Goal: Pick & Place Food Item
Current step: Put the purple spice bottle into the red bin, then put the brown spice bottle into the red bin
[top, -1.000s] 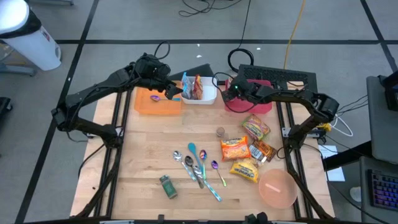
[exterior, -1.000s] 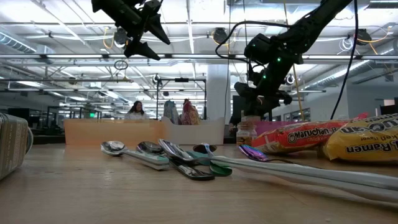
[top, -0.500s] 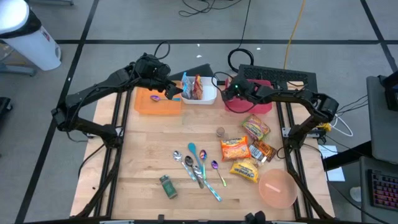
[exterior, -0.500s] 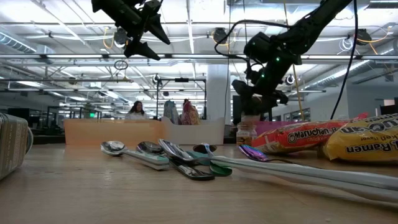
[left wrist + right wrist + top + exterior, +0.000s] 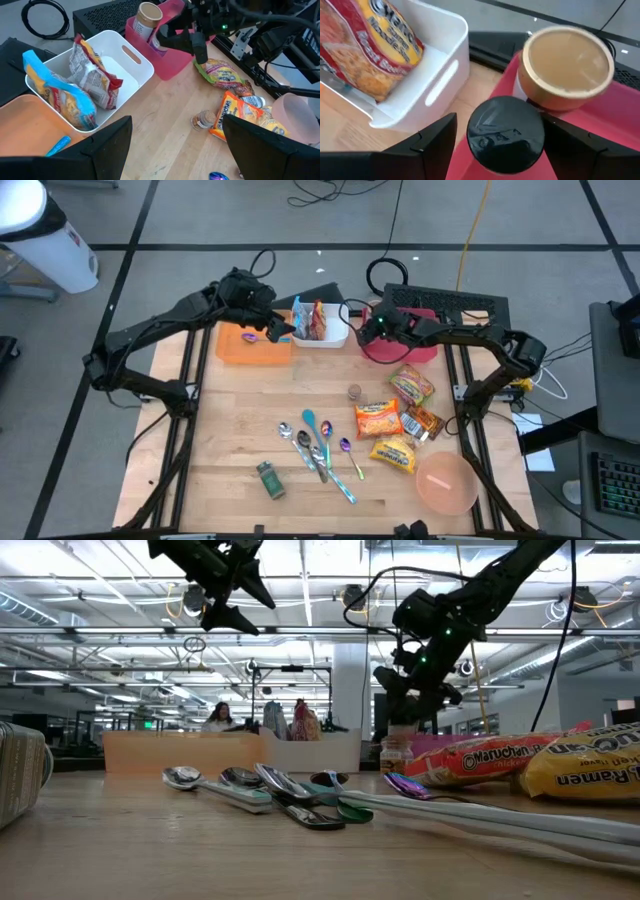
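The right gripper is hanging open and empty over two jars in the pink bin. The left gripper is hovering open and empty over the orange tray.

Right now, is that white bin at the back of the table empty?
No, the white bin holds several food packets, seen plainly from the left wrist view.
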Action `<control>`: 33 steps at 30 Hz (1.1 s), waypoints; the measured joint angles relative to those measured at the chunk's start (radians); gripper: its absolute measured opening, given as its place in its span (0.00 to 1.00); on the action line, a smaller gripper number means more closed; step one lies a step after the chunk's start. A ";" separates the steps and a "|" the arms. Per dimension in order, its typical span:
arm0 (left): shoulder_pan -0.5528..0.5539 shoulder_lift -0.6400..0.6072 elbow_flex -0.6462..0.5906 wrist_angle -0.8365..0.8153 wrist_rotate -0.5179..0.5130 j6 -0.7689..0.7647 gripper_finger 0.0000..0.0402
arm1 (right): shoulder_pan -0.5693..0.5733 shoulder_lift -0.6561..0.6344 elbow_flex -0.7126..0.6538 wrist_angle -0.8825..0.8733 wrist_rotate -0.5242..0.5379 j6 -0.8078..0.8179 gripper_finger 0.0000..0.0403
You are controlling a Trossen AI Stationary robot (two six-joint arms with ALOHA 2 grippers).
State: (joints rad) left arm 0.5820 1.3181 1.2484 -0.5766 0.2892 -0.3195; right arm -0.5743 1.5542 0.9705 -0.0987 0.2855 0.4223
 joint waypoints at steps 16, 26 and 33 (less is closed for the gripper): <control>-0.028 0.000 0.000 0.002 -0.001 -0.026 0.79 | 0.004 -0.181 0.000 0.029 -0.049 -0.076 0.66; -0.076 0.000 0.000 0.003 0.163 0.028 0.79 | 0.007 -0.328 0.000 0.293 -0.530 0.006 0.66; -0.177 0.000 0.000 0.008 0.287 0.104 0.79 | 0.051 -0.334 0.000 0.466 -0.623 0.201 0.66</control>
State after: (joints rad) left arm 0.4051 1.3178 1.2484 -0.5686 0.5763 -0.2154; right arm -0.5229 1.2206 0.9703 0.3671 -0.3379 0.6234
